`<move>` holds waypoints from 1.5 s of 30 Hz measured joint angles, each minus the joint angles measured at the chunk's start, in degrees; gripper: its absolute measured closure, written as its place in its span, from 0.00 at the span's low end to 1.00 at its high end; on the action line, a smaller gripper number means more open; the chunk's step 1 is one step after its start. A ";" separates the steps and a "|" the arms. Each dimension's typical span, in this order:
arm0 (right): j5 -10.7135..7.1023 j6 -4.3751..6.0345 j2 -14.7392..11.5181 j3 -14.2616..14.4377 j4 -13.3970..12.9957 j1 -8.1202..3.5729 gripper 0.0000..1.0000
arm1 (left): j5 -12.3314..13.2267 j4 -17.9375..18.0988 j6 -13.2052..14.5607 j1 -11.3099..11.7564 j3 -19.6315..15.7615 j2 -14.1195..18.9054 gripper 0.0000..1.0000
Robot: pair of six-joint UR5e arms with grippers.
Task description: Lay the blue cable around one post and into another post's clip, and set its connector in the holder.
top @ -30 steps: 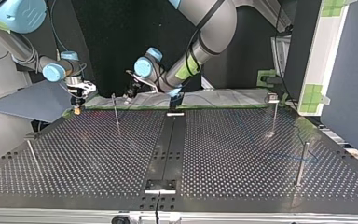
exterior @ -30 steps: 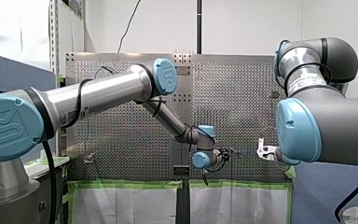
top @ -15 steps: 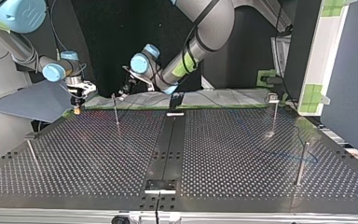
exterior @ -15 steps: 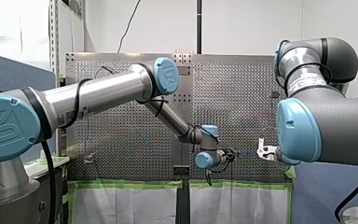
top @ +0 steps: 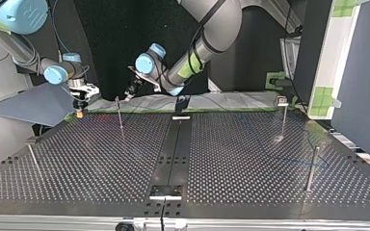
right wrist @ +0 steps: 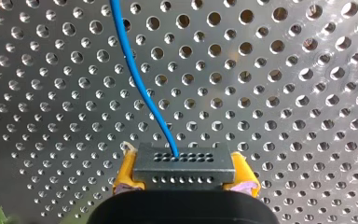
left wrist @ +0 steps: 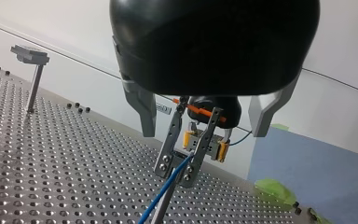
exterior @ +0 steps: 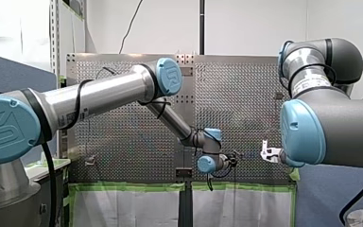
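Note:
My right gripper is shut on the dark grey connector, held between its yellow pads. The blue cable leaves the connector and runs off over the perforated table. In the left wrist view my left gripper is open, its grey fingers wide apart. Ahead of and between them stands a post's metal clip with the blue cable passing through it. Beyond the clip hangs my right gripper. In the top view my left gripper hovers by the top of a thin post, and my right gripper is at the back left.
Another clip-topped post stands at the top view's back right and a plain post at the right front and one topped with a flat grey block at the left front. Holders sit on the centre strip at the back and front. A grey panel lies beside my right gripper.
My left gripper has shifted a little toward the top view's left, closer to the thin post's top. My right arm has not moved.

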 joint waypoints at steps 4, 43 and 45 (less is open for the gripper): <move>0.00 0.00 0.01 -0.01 0.00 0.02 1.00 | 0.00 0.01 0.09 0.01 0.13 0.00 0.02; -0.09 0.09 0.02 -0.37 0.44 -0.16 1.00 | -10.54 4.73 7.02 -4.19 -9.45 10.19 0.02; -0.09 0.09 0.02 -0.37 0.49 -0.18 1.00 | -11.79 4.96 7.26 -5.38 -10.76 11.48 0.02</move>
